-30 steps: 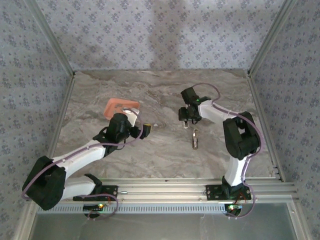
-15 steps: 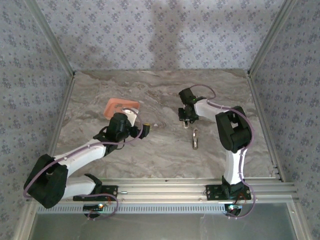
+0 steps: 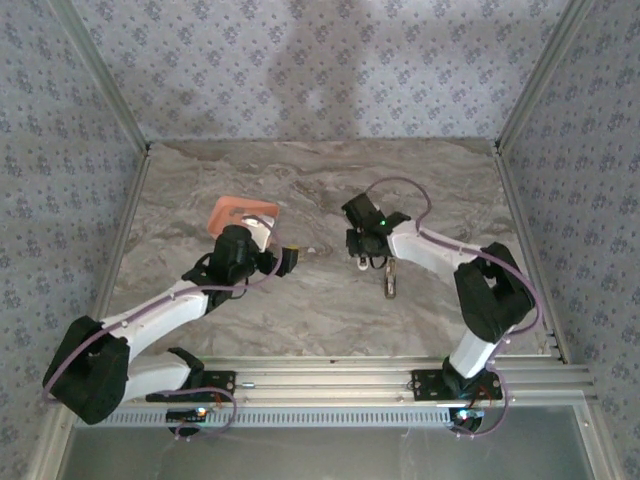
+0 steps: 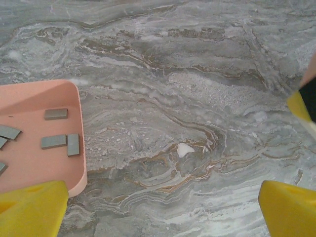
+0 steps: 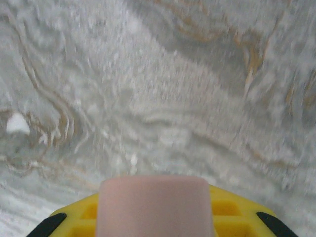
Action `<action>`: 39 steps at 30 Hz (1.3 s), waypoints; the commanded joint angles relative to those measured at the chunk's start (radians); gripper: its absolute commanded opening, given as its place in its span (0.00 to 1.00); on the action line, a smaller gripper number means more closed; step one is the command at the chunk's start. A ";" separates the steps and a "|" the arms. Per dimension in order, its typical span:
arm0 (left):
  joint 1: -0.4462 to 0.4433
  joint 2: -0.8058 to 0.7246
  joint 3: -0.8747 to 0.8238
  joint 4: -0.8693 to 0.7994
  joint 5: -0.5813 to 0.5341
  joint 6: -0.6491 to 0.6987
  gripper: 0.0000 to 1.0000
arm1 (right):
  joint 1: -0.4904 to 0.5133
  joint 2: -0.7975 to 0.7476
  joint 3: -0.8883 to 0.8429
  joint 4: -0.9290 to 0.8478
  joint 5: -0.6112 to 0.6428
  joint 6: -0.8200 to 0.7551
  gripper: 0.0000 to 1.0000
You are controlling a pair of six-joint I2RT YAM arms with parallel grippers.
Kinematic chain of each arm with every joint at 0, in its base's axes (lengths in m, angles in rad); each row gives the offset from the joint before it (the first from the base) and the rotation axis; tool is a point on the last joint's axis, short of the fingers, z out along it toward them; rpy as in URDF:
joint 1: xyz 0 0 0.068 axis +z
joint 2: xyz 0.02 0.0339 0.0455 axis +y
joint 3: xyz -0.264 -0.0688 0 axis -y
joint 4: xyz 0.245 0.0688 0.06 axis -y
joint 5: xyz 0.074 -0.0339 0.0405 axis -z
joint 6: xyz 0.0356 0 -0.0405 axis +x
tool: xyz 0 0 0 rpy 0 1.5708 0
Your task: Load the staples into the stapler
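Note:
Several staples [image 4: 53, 141] lie as small grey bars in the salmon tray [image 4: 34, 168] at the left of the left wrist view. My left gripper [image 4: 160, 215] hangs open over bare table just right of the tray [image 3: 232, 212]; from above it [image 3: 285, 260] sits mid-table. The stapler [image 3: 390, 283] lies on the marble right of centre. My right gripper [image 3: 364, 250] is at its far end, shut on a pale pink part of the stapler [image 5: 155, 205] that sits between the yellow fingers [image 5: 81, 215]. The right wrist view is blurred.
The marble table [image 3: 300, 310] is ringed by patterned walls and metal posts. A small white chip [image 4: 184, 149] marks the table ahead of the left gripper. Both arm bases sit on the rail [image 3: 330, 385] at the near edge.
My right gripper has closed on the stapler's pink end and shifted left and nearer, its elbow swinging out to the right. The left arm has hardly moved.

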 commanded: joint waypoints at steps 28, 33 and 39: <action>0.074 0.083 0.125 -0.163 0.008 -0.110 0.98 | 0.081 -0.107 -0.176 -0.090 0.075 0.194 0.50; 0.169 0.192 0.267 -0.286 0.112 -0.141 0.98 | 0.083 -0.253 -0.166 -0.160 0.095 0.157 0.55; 0.219 0.387 0.506 -0.504 0.118 -0.109 0.95 | 0.064 -0.350 -0.164 -0.038 -0.011 0.053 0.56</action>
